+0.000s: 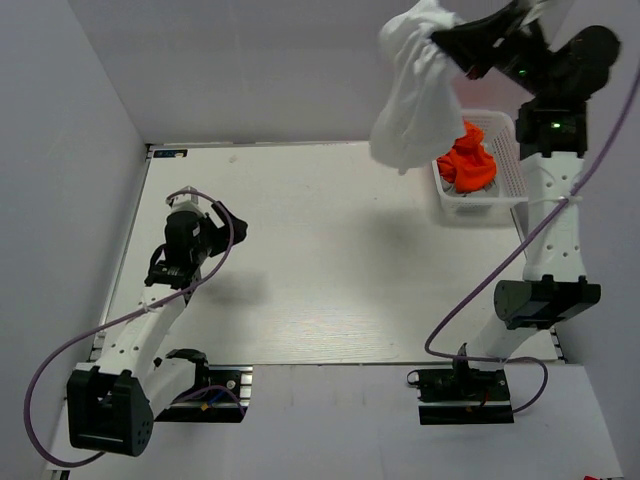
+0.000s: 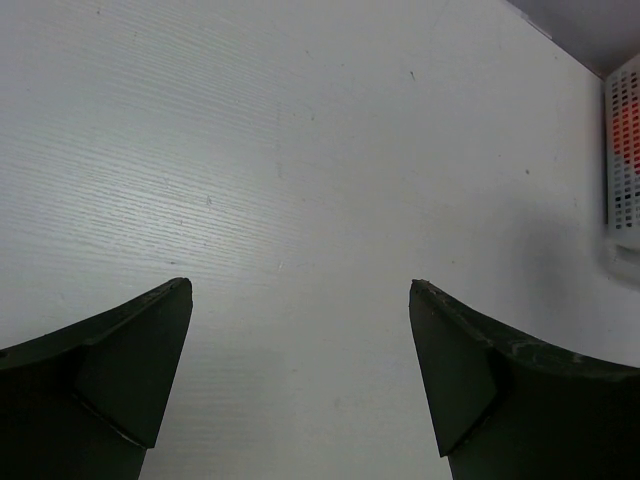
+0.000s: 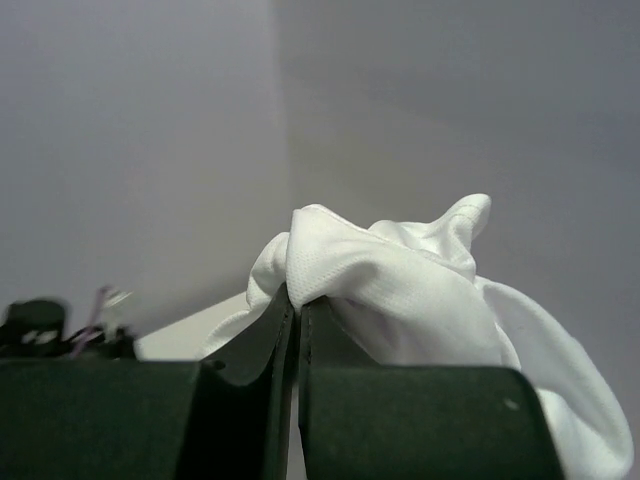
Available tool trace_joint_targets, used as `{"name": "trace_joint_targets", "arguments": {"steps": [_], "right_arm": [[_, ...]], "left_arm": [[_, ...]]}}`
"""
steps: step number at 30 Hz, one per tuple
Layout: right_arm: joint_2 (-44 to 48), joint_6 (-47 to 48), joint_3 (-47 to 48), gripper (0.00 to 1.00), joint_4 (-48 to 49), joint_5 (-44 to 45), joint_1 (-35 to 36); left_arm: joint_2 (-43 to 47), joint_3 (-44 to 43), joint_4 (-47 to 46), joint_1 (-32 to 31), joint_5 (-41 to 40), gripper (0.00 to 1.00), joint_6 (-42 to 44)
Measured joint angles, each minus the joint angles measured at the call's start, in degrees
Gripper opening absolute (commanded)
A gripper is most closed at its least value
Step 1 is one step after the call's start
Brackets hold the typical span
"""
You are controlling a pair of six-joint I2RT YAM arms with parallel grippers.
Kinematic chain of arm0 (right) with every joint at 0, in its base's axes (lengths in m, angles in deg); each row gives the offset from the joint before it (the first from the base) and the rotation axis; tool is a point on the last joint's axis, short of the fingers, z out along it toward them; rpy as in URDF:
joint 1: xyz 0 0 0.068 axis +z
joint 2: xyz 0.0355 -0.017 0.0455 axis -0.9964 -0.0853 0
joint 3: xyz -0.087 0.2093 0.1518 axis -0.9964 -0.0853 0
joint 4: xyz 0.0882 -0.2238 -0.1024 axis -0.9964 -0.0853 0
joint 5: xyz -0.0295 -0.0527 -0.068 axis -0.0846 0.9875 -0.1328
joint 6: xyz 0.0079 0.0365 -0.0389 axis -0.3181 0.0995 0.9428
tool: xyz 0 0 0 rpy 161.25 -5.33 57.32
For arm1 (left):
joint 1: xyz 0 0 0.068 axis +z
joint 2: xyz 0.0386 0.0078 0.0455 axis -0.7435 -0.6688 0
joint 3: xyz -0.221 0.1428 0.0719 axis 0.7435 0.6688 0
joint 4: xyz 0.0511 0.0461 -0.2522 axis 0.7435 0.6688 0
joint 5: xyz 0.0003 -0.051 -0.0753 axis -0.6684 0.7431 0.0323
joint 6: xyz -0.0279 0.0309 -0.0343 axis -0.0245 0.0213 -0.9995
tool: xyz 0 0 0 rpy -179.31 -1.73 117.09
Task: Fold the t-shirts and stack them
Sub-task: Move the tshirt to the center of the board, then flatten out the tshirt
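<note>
White t-shirt is up in the air, bunched into a long droopy bundle hanging off the right pincer. That pincer is clamped tight on a fold near the top of the cloth, jaws pretty much pressed together with only fabric between them. The shirt's long axis runs down from the grip, loose end pointing at the bench. From overhead it reads as a pale streak slanting from the far right corner toward the near left, and its lower end sits just left of the basket. Orange t-shirts are heaped in a crumpled pile inside that basket at the far right of the bench; can't tell how many. Left pincer hovers over the left side of the bench, jaws spread wide, holding nothing.
</note>
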Motion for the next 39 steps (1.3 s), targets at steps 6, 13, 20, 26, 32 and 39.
{"name": "trace_joint_targets", "arguments": {"steps": [6,13,20,26,32,39], "right_arm": [[-2.9,7.0,-2.9,0.00,-5.5,-3.5,16.1],[1.6,12.5,-27.9,0.00,-2.6,5.1,23.1],[3.1,11.2,-58.8,0.90,-4.2,31.7,20.7],[3.9,10.9,-63.0,0.90,-8.2,45.7,20.1],[5.3,14.8,-62.9,0.90,-12.3,50.1,22.0],[6.0,16.3,-71.4,0.90,-15.8,49.5,26.8]], "left_arm": [[4.6,0.2,2.6,0.0,-1.4,1.00,-1.3],[8.8,2.7,5.0,0.0,-3.8,1.00,-5.4],[8.3,6.5,5.3,0.0,-4.5,1.00,-8.9],[-1.4,5.7,6.8,-0.3,-3.8,1.00,-9.1],[-8.3,5.2,10.3,-0.8,-2.4,0.91,-8.8],[-14.0,4.8,11.6,-2.8,-3.4,0.77,-8.3]]}}
